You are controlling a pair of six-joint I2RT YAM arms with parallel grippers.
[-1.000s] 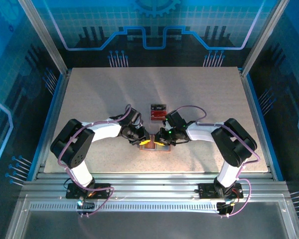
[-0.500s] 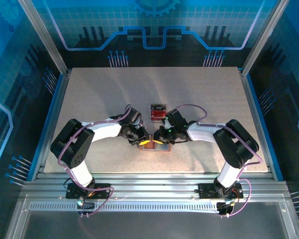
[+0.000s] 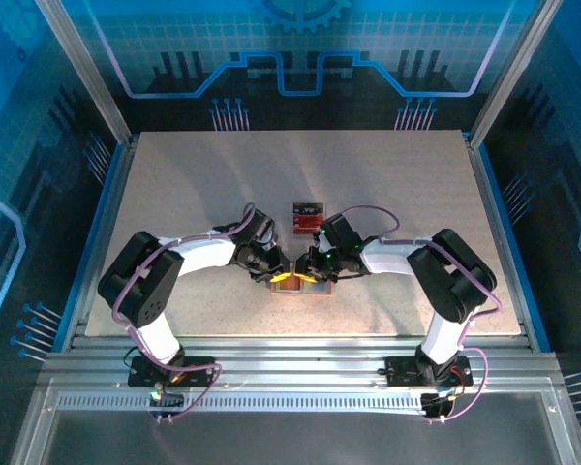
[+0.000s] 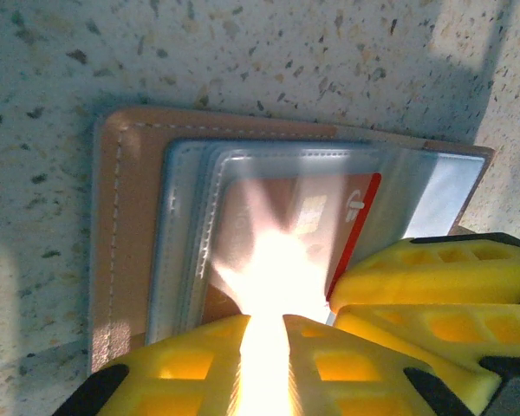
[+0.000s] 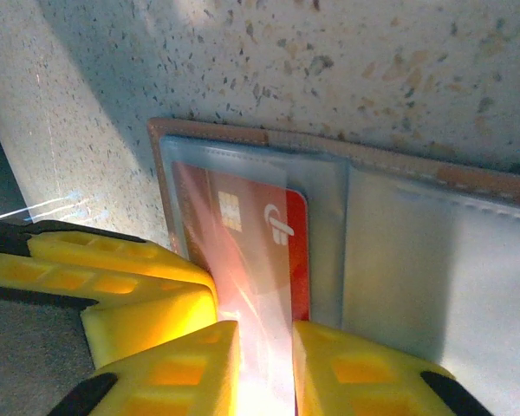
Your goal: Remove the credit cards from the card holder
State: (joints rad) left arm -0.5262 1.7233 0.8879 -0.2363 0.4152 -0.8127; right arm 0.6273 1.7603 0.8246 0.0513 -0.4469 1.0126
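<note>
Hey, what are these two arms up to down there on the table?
Two robot arms are working on an open brown wallet lying on the table. The left hand and the right hand are both down at its edge, fingers around a red card tucked in a clear sleeve. Glare hides whether either one actually grips it. A small pile of cards lies just beyond the wallet.

A tan leather bifold wallet (image 3: pixel 318 291) lies open on the speckled pale bench (image 3: pixel 387 174), between left tool (image 3: pixel 282 276) and right tool (image 3: pixel 311 274); red plastic card (image 5: pixel 296 238) inside, flat dark-red card stack (image 3: pixel 308 218) behind.
</note>
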